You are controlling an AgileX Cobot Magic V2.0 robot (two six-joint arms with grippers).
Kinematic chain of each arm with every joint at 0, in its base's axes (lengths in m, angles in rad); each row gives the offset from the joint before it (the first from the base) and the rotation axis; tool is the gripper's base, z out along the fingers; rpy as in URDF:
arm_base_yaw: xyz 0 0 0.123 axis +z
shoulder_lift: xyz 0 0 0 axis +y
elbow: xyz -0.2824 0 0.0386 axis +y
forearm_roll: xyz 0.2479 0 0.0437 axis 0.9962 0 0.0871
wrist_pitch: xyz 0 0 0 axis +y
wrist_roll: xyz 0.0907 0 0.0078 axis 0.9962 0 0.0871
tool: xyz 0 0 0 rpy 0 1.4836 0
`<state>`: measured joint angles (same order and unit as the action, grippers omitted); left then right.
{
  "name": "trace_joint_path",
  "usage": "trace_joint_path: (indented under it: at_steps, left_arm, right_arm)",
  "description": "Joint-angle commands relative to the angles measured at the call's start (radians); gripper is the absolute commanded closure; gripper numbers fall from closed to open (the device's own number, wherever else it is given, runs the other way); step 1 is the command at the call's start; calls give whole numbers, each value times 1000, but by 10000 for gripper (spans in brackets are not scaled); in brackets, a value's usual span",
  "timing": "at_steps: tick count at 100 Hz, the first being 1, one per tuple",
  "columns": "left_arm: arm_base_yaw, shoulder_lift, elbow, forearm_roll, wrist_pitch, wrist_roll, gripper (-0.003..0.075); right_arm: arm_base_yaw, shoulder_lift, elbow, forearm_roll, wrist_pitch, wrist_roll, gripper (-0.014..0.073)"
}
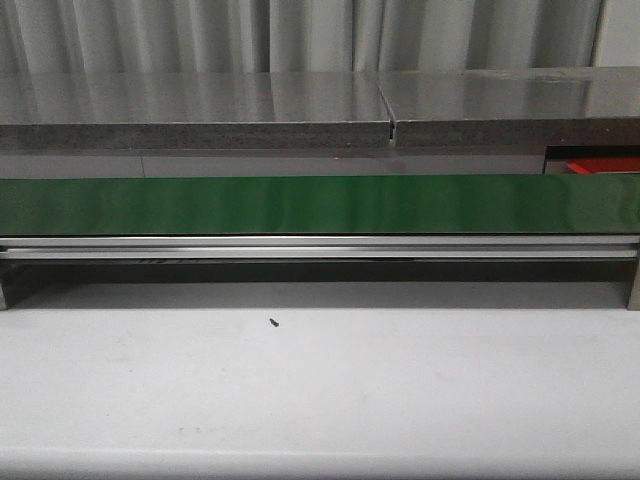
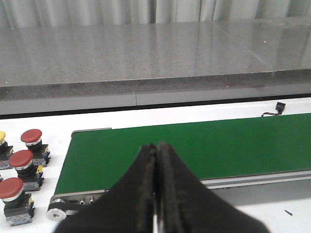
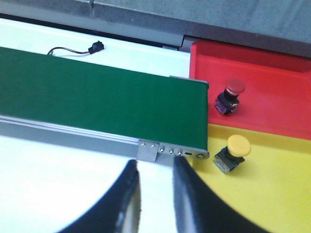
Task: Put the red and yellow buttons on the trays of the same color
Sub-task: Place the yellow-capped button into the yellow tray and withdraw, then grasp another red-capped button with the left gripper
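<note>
The left gripper (image 2: pixel 156 194) is nearest in its wrist view, its black fingers pressed together with nothing between them, poised just short of the green conveyor belt (image 2: pixel 194 145). Beside the belt's roller end stand three red buttons (image 2: pixel 21 158) in a row on the white table (image 2: pixel 58 127), and a yellow button (image 2: pixel 2 138) shows partly at the picture's edge next to the farthest red one. Beyond the belt a small black connector (image 2: pixel 280 105) lies on the table, and past that runs a grey stone-like shelf (image 2: pixel 146 53). The right gripper (image 3: pixel 155 194) has its fingers slightly apart and holds nothing; it hangs just short of the belt's other end. Past that end, a yellow-capped button (image 3: pixel 231 151) rests on the yellow tray (image 3: pixel 272 194), and farther on a red-capped button (image 3: pixel 229 95) stands upright on the red tray (image 3: pixel 272 92). In the front view neither gripper appears; a tiny dark speck (image 1: pixel 273 322) lies on the table before the belt.
</note>
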<state>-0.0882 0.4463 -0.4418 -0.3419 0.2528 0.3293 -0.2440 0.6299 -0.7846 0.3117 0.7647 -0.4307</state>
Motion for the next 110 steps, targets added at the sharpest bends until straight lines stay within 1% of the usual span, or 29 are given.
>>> trace_joint_path:
  at_steps: [1,4,5,9,48,57,62,69,74,76,81,83,86,91,95,110]
  left_arm:
    - [-8,2,-29,-16,-79,-5,739]
    - [-8,2,-29,-16,-79,-5,739]
    - [-8,2,-29,-16,-79,-5,739]
    - [-8,2,-29,-16,-79,-5,739]
    - [-8,2,-29,-16,-75,-5,738]
    - [-8,2,-29,-16,-73,-5,723]
    - [-8,2,-29,-16,-73,-5,687]
    - [-8,2,-29,-16,-73,-5,598]
    - [-8,2,-29,-16,-73,-5,496]
    - [-8,2,-29,-16,-73,-5,466]
    - [-8,2,-29,-16,-73,-5,337]
    - [-8,2,-29,-16,-73,-5,304]
    - [-8,2,-29,-16,-73,-5,229]
    - [-8,2,-29,-16,-72,-5,155]
    - [-8,4,-31,-16,-62,-13,132]
    - [19,63,-93,-16,20,-46,134]
  right_arm:
    - [4,-44,28,6,-86,-9,608]
    - [4,-53,39,6,-86,-9,665]
    - [4,-55,42,6,-86,-9,670]
    - [4,-61,54,7,-86,-9,658]
    - [4,-62,62,10,-48,-9,662]
    - [4,-62,62,10,-48,-9,662]
    - [4,-62,62,10,-48,-9,662]
    - [4,-62,62,10,-48,-9,662]
    - [4,-62,62,10,-48,-9,662]
    - [4,-62,62,10,-48,-9,662]
    - [4,-62,62,10,-48,-9,662]
    - [4,-62,62,10,-48,-9,662]
    - [4,-62,62,10,-48,-9,662]
    - [4,-62,62,10,-48,-9,662]
    - [4,-62,62,10,-48,-9,662]
    - [4,-62,62,10,-48,-9,662]
